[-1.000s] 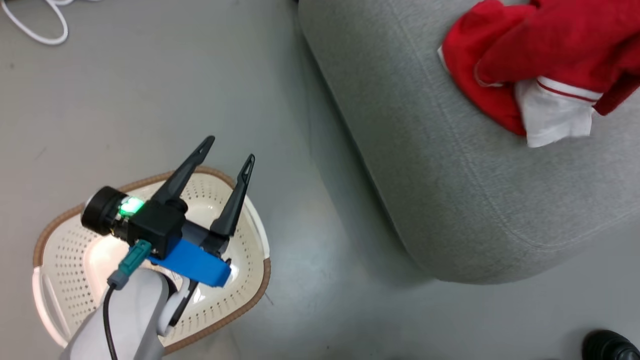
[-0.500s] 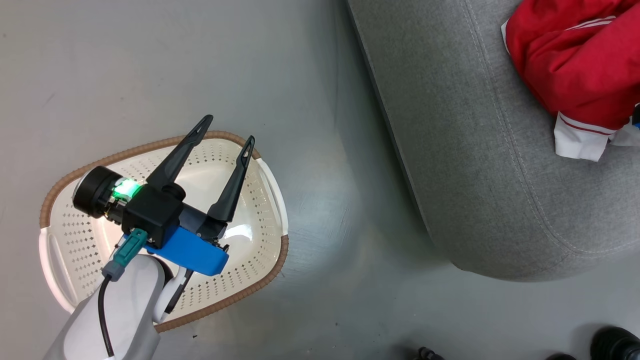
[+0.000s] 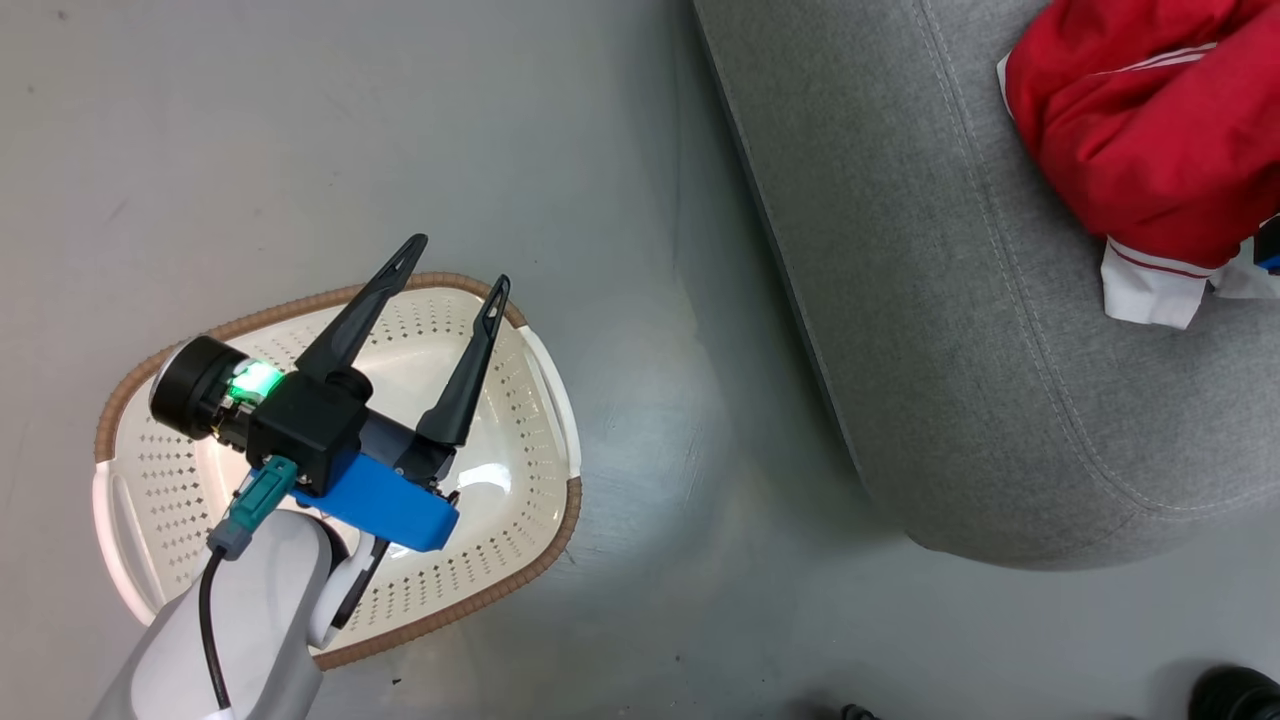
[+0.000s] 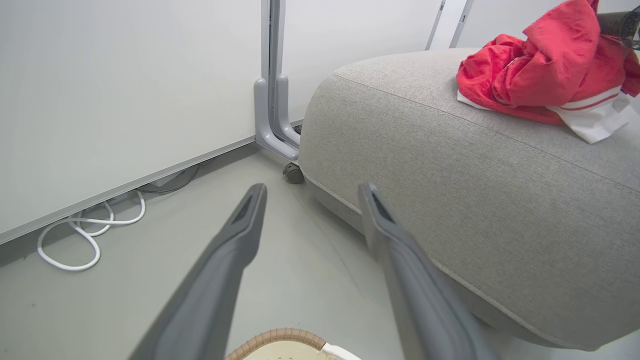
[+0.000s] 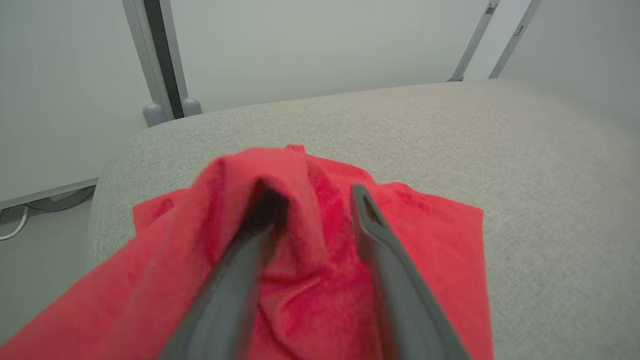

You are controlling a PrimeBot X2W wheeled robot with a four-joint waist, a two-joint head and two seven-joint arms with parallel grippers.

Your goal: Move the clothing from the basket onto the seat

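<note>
Bright, even light; glare inside the basket [image 3: 525, 420]; near fingers [image 5: 222, 300] blurred.

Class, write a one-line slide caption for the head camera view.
Open left gripper over the cream basket on the floor; red clothing lies on the grey seat.

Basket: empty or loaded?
Empty, as far as shows: the basket shows bare perforated floor around the left end effector; red clothing lies on the seat.

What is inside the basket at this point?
Inside the basket, bare perforated plastic shows. The left claw and its forearm hide part of its floor. The clothing lies on the seat.
</note>
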